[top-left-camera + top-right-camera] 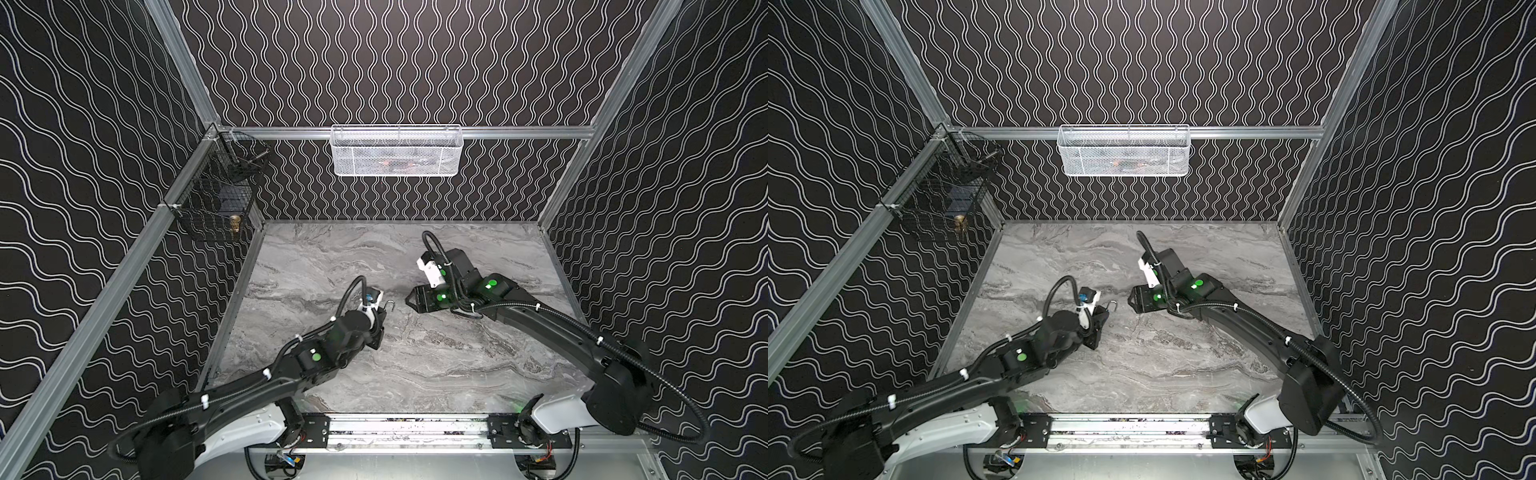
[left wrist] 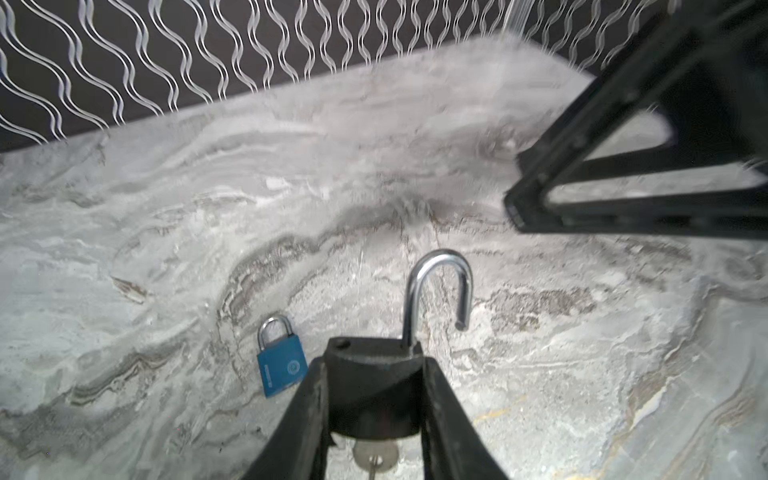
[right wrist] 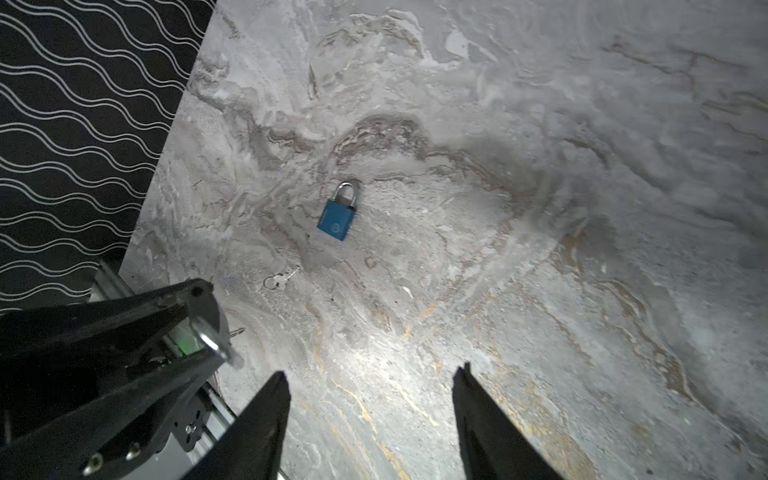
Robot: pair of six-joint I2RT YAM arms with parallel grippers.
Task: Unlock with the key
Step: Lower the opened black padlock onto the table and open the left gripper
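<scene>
Left gripper (image 2: 374, 365) is clamped on the body of a black padlock (image 2: 374, 386), lifted off the marble table (image 1: 457, 374) near its middle. The padlock's steel shackle (image 2: 436, 270) stands open: one leg seated in the body, the free end hanging clear of it. A silver key (image 2: 374, 455) sits in the underside of the body, cut off by the frame edge and partly screened by the fingers (image 2: 307, 399). In both top views only the shackle tip (image 1: 390, 306) pokes past the left gripper (image 1: 377, 318); body and key are hidden under the wrist.

Right gripper (image 3: 374, 370) has its jaws spread with nothing between them. It hangs above the table, just beside the left one with the tips apart (image 1: 411, 300). In the left wrist view it is blurred and cut off at the corner (image 2: 517, 208).

A blue padlock (image 3: 337, 220) lies flat on the table, shackle closed, also seen beside the left fingers (image 2: 282, 370). It cannot be made out in either top view. A small loose key on a ring (image 3: 282, 280) lies near it, too tiny for detail.

White mesh basket (image 1: 397, 151) on the back rail holds something reddish, unreadable through the mesh. Black wire basket (image 1: 216, 199) on the left rail holds a brass item (image 1: 235, 222), kind unclear.
</scene>
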